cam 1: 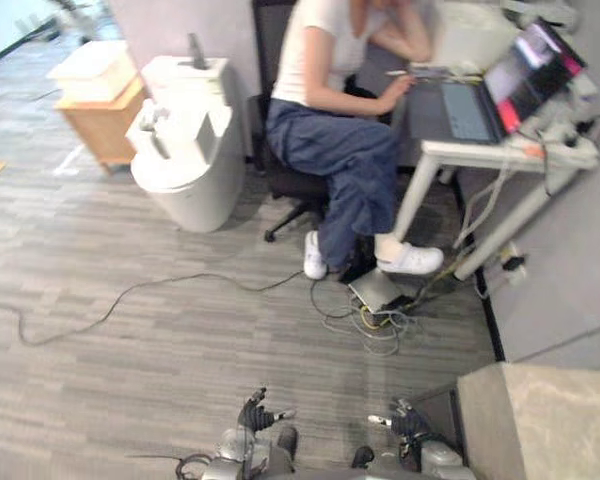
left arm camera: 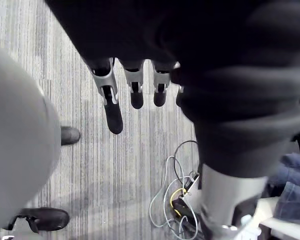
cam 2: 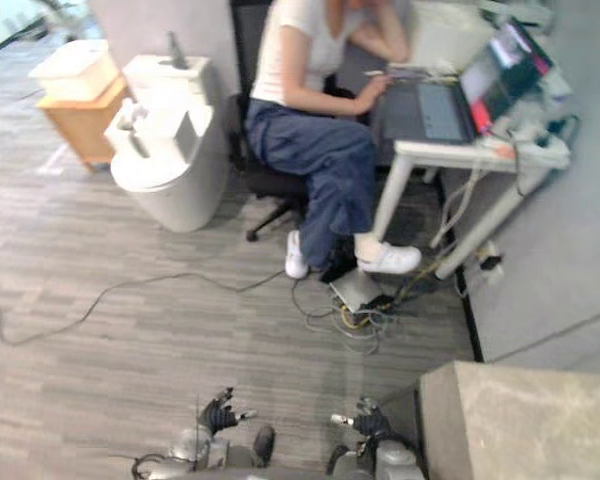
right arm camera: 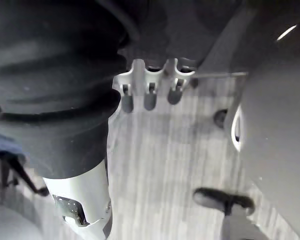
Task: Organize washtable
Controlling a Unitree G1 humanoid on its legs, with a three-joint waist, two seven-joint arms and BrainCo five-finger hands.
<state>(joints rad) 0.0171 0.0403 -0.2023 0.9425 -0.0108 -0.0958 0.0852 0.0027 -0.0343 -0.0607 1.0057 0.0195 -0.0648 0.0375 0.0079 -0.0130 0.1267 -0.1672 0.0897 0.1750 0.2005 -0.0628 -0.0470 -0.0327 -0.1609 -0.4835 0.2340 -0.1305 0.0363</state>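
Bright, even room light. Glare washes out white rounded plastic appliance [cam 1: 185,160]. Open grey laptop's screen [cam 1: 528,75] glows pink. Left hand [left arm camera: 112,112] evenly lit, wrist views dimmer.

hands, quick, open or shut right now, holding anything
Left hand: open, fingers relaxed, holding nothing.
Right hand: open, fingers relaxed, holding nothing.

Ahead of my right hand [cam 1: 408,420]: a person [cam 1: 340,120] seated on a chair [cam 1: 290,182] at a desk [cam 1: 450,150] with a laptop [cam 1: 465,110]. Ahead of my left hand [cam 1: 258,413]: a toilet [cam 1: 185,165], a cabinet [cam 1: 100,125] and a cable [cam 1: 130,289] on the floor.
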